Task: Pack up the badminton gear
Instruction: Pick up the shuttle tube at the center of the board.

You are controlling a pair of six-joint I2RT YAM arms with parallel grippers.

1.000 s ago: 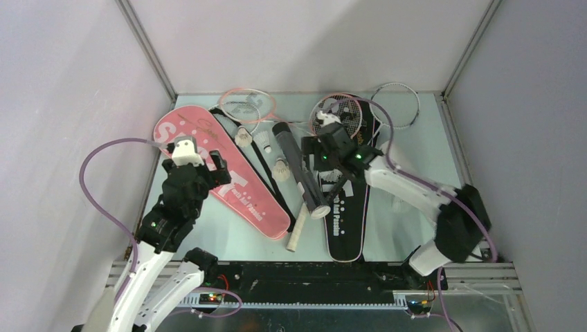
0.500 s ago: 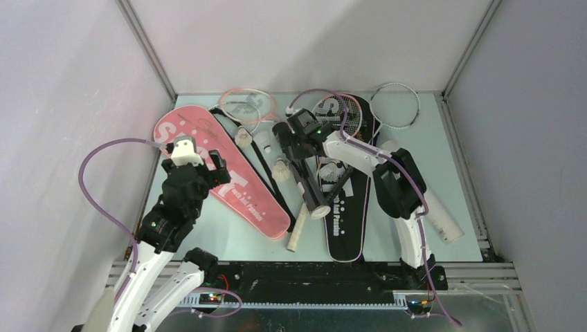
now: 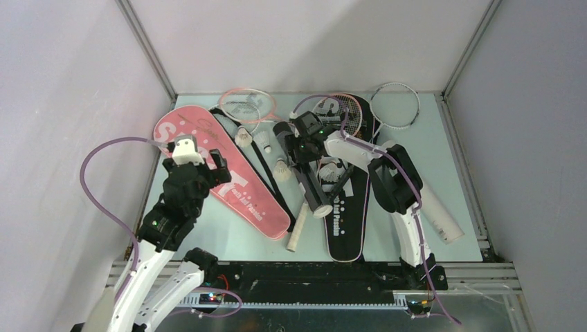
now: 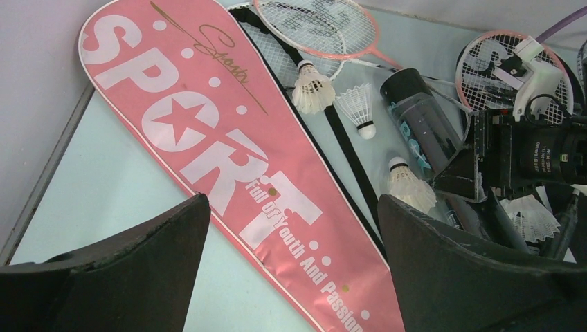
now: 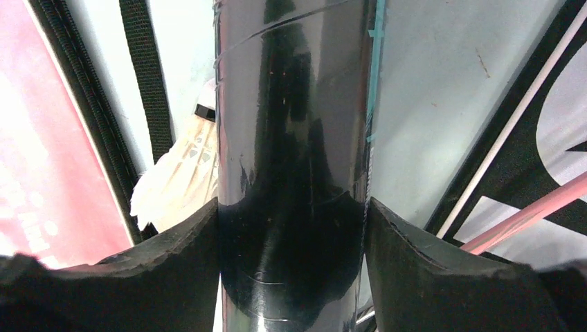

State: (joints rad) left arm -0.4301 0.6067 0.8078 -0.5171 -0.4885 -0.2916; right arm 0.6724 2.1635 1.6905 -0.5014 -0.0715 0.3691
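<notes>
A black shuttle tube [image 3: 313,194] lies slantwise between the pink "SPORT" cover [image 3: 214,173] and the black cover [image 3: 346,214]. My right gripper [image 3: 299,151] is down over the tube's far half. In the right wrist view both its fingers press the sides of the tube [image 5: 291,104], so the right gripper [image 5: 291,207] is shut on it. A white shuttlecock [image 5: 180,180] lies just left of the tube. My left gripper [image 4: 292,200] hangs open above the pink cover [image 4: 208,138], holding nothing. Two more shuttlecocks [image 4: 311,90] lie near the tube's far end.
A pink racket [image 3: 246,104] and a white-headed racket [image 3: 396,105] lie at the back. Another pink-rimmed racket head [image 3: 339,114] rests on the black cover. A white tube [image 3: 436,211] lies at the right, behind my right arm. A pale racket handle [image 3: 296,232] lies by the tube's near end.
My right gripper swung left from above the black cover onto the black tube, and its jaws have closed in against it. The left arm has not moved.
</notes>
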